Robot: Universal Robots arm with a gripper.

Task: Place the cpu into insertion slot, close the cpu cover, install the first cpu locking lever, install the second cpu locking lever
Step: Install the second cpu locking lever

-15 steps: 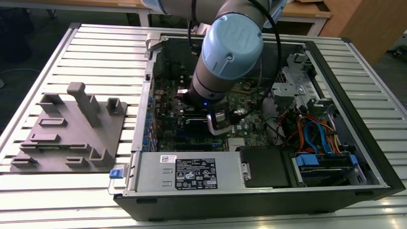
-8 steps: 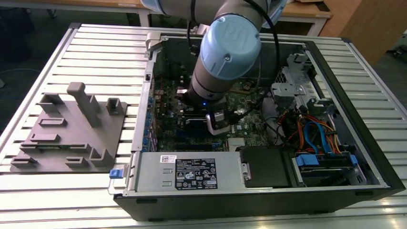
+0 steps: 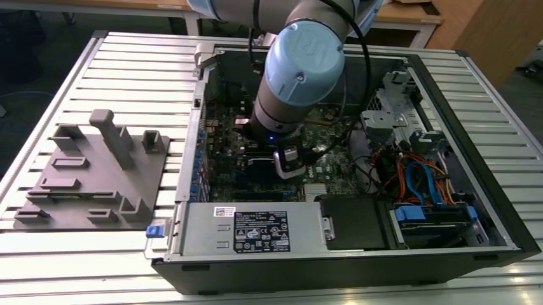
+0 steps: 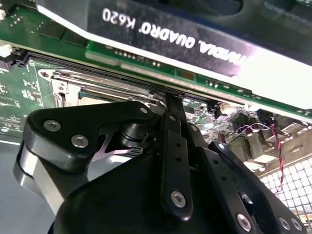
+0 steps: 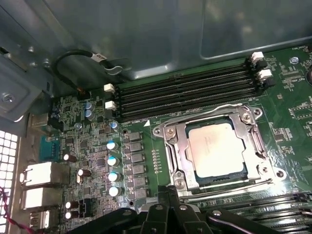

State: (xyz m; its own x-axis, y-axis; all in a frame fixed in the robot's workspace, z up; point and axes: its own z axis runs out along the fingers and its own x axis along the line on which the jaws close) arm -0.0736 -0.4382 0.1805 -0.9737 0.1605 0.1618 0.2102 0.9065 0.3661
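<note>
Chip (image 5: 216, 148) sits in socket (image 5: 181, 158), cover (image 5: 253, 127) down over it; gripper (image 5: 170, 195) beside socket, jaws clenched, empty.

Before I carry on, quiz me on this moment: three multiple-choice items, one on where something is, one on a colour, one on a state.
1. Where is the cpu?
A. Seated in the insertion slot
B. Lying outside the computer
C. Propped upright on its edge

2. What colour is the circuit board around the slot?
A. Red
B. Green
C. White

3. How does the cpu cover sit?
A. Standing straight up
B. Taken off entirely
C. Lying down around the cpu

Answers:
1. A: in the first wrist view its silver-tan top lies flat inside the socket.
2. B: the board is green on every side of the socket.
3. C: the frame lies flat and the cpu's top shows through its window.
</note>
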